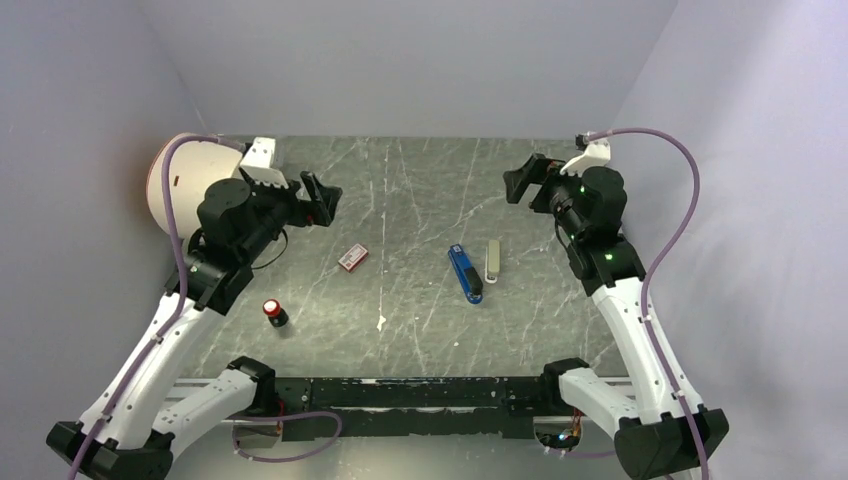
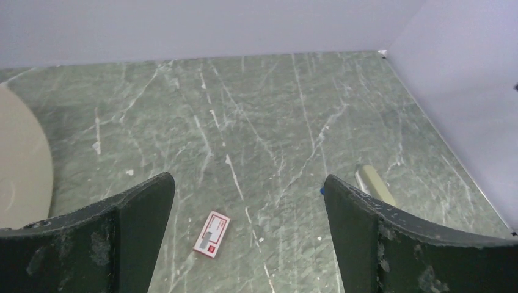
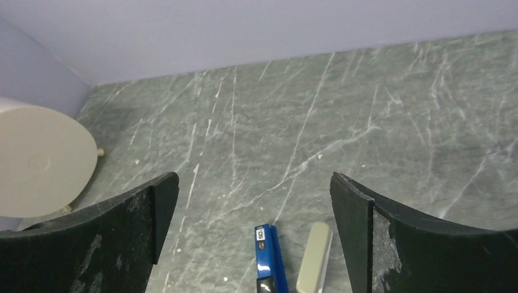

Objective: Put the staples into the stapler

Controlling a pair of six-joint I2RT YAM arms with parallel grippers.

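The slim blue stapler [image 1: 466, 274] with a black end lies flat right of the table's middle; it also shows in the right wrist view [image 3: 267, 259]. A small red and white staple box [image 1: 352, 258] lies left of middle, also in the left wrist view [image 2: 211, 234]. My left gripper [image 1: 322, 200] is open and empty, raised at the back left. My right gripper [image 1: 520, 182] is open and empty, raised at the back right. Both are well apart from the stapler and box.
A pale off-white slim bar [image 1: 492, 260] lies just right of the stapler, also in the right wrist view [image 3: 315, 265]. A small black bottle with a red cap [image 1: 274, 313] stands at front left. A big white round object [image 1: 175, 185] sits at far left.
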